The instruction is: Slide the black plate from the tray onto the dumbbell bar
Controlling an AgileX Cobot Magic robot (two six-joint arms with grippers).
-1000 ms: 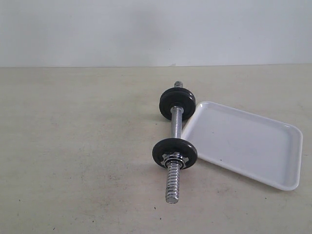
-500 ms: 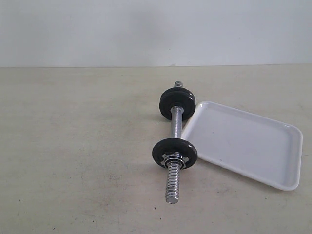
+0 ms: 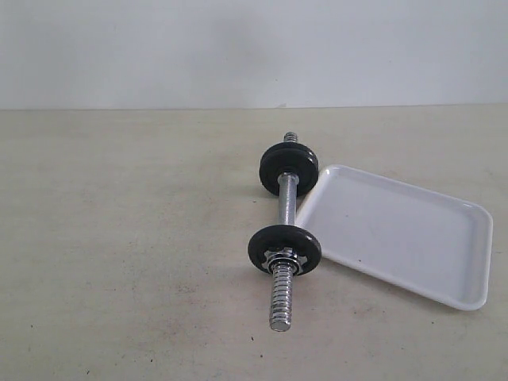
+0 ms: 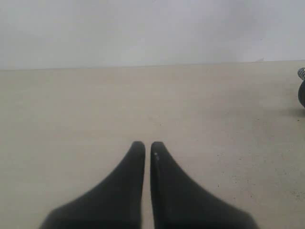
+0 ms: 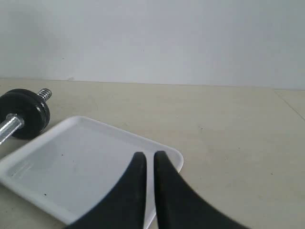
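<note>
The dumbbell bar point(image 3: 286, 202) lies on the bench point(image 3: 119, 238) with a black plate point(image 3: 262, 248) threaded on near its front end, a silver nut against it. A second black plate point(image 3: 289, 165) sits at the far end, just beside the corner of the tray point(image 3: 397, 230). The left pincer point(image 4: 147, 144) is closed on nothing, high over bare bench. The right pincer point(image 5: 149, 155), also closed and empty-handed, hovers high, short of the tray.
</note>
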